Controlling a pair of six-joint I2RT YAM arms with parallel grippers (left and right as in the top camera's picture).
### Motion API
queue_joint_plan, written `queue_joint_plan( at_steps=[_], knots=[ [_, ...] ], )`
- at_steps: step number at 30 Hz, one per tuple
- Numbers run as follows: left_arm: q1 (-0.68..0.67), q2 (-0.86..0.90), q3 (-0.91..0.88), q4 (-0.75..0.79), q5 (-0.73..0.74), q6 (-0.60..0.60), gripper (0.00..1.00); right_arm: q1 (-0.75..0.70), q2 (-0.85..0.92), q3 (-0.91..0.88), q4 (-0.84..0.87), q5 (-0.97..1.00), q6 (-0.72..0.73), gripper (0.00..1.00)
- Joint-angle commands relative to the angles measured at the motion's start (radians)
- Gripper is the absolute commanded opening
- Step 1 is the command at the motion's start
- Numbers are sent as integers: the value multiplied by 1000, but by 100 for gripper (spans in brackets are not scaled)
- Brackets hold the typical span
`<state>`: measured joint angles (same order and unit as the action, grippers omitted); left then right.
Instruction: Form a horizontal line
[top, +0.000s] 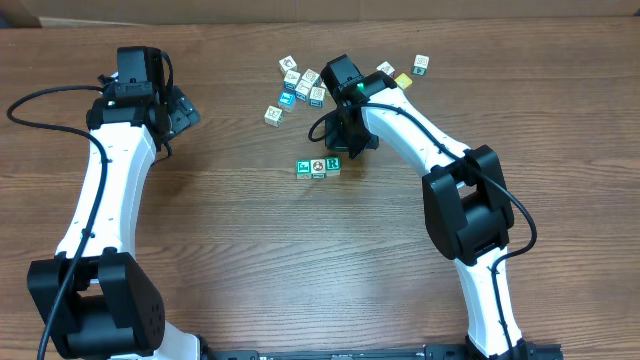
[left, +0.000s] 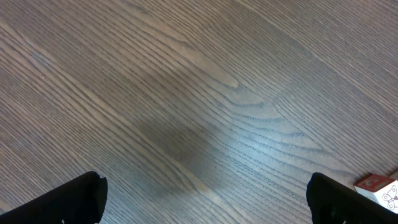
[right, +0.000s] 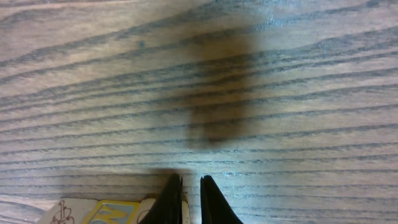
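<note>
A: Pose of the right arm (top: 440, 150)?
B: Reaches in from the near right edge, bent at the elbow, forearm slanting toward table centre. Ends with the right gripper (right: 191, 194) aimed down at the wood, just beyond the right end of the horizontal line (top: 318, 166).
A: Jaws there?
B: Pinched almost together, only a slit between the fingers, nothing visibly gripped. Touching the wood or hovering: cannot tell.
A: And the left arm (top: 100, 190)?
B: Stretches up the left side, well apart from the line. Left gripper (left: 204, 190) spread wide and empty over bare table (left: 186, 93), with one red-topped cube (left: 376, 185) at the lower right corner of that wrist view.
A: Place of the line?
B: Near table centre, three cubes touching: green face (top: 303, 168), white face with round picture (top: 318, 167), green "R" (top: 332, 163).
A: Long axis?
B: Runs left to right across the overhead view, right end tipped very slightly toward the far edge. "R" reads upright from the robot's side.
A: Nearby?
B: Loose cubes (top: 300, 85) clustered beyond the right gripper, a few more (top: 405, 72) to its right.
</note>
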<state>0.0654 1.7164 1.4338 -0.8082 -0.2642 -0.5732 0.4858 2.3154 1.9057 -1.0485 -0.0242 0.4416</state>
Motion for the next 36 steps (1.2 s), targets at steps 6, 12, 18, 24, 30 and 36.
queue_joint_plan(
  at_steps=[6,12,18,24,30,36],
  knots=[
    [-8,-3,6,0,3,1,100,9,2,18,16,-7,-4,4],
    [-8,-3,6,0,3,1,99,10,2,18,26,-43,-4,4],
    [-8,-3,6,1,3,1,100,10,2,18,19,-84,-3,4],
    [-8,-3,6,0,3,1,100,12,2,18,-1,-87,-3,4],
    [-8,-3,6,0,3,1,100,14,2,18,-12,-87,-3,4],
    [-8,-3,6,1,3,1,100,17,2,18,-16,-91,-3,4]
  ],
)
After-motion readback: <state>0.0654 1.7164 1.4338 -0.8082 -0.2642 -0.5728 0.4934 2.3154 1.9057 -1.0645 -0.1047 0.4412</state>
